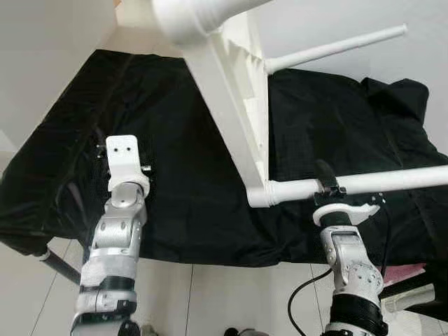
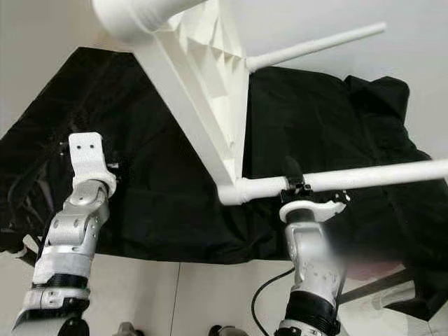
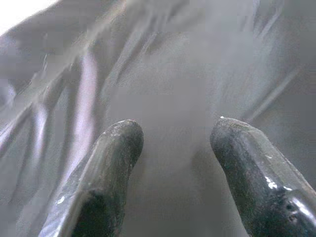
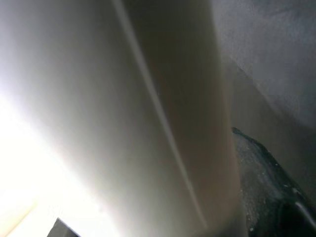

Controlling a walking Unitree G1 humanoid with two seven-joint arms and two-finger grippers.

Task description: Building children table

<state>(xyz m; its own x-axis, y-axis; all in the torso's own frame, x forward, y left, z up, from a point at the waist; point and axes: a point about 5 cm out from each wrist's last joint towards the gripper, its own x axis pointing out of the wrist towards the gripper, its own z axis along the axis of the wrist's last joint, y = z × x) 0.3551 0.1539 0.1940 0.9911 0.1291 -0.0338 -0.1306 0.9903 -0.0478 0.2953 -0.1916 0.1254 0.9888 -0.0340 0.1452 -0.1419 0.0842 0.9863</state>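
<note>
Above the black-draped bench (image 1: pixel 182 210), right claw (image 1: pixel 327 183) clenched round a white table leg (image 1: pixel 392 180) of the tilted tabletop (image 1: pixel 231 105), left claw (image 3: pixel 173 163) released over the cloth.

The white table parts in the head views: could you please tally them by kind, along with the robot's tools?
White tabletop: 1
White table legs: 3
Left tool, open: 1
Right tool, shut on a leg: 1
Total: 6
</note>
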